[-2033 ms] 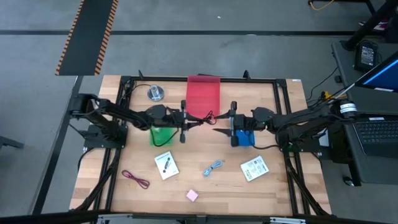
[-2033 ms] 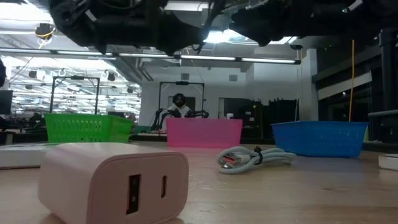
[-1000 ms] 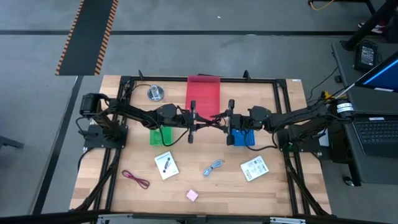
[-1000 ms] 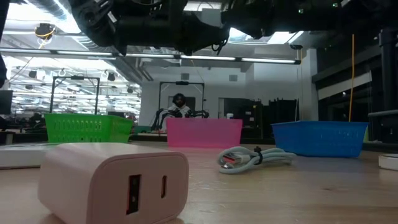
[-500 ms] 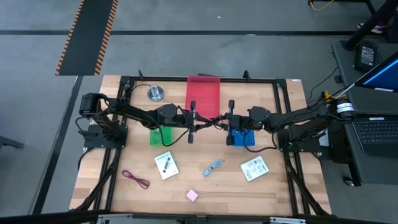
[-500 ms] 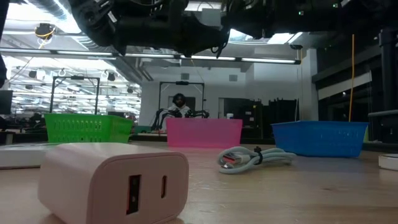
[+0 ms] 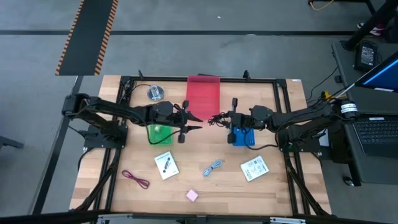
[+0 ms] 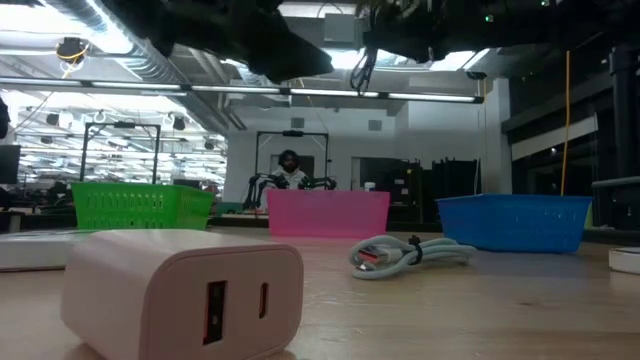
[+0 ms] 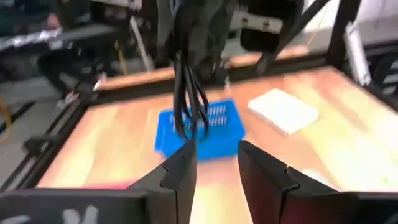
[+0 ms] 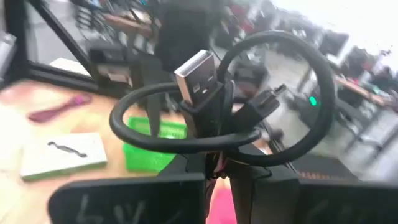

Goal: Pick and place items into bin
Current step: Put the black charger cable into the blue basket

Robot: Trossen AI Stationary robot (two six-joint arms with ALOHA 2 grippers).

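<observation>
A coiled black cable [image 10: 217,99] with a silver USB plug is up in the air at mid-table, with my right gripper [image 7: 224,119] shut on it. In the left wrist view its loops [image 9: 186,93] hang down in front of the blue bin [image 9: 199,127]. My left gripper [image 7: 188,127] is open a short way to the cable's left, its fingers [image 9: 180,171] holding nothing. On the table lie two white cards [image 7: 166,165] [image 7: 254,168], a maroon cable [image 7: 135,179], a blue cable [image 7: 213,167] and a pink cube [image 7: 192,195]. My right gripper pinches the coiled bundle just below the USB plug [image 10: 210,134] between its two fingers. The fingers come in about level from the table's right side. The cable is lifted clear of the table, its loops spread around the fingers and hanging below them [image 8: 365,65].
A red bin [image 7: 204,96] stands at the far middle, a green bin [image 7: 160,134] under my left arm and a blue bin [image 7: 244,138] under my right arm. A round silver disc [image 7: 155,93] sits at the far left. A black frame runs around the table's edge.
My left gripper has let go of the black cable and drawn back a short way from it. The cable stays in the air with my right gripper, which has kept its place at mid-table.
</observation>
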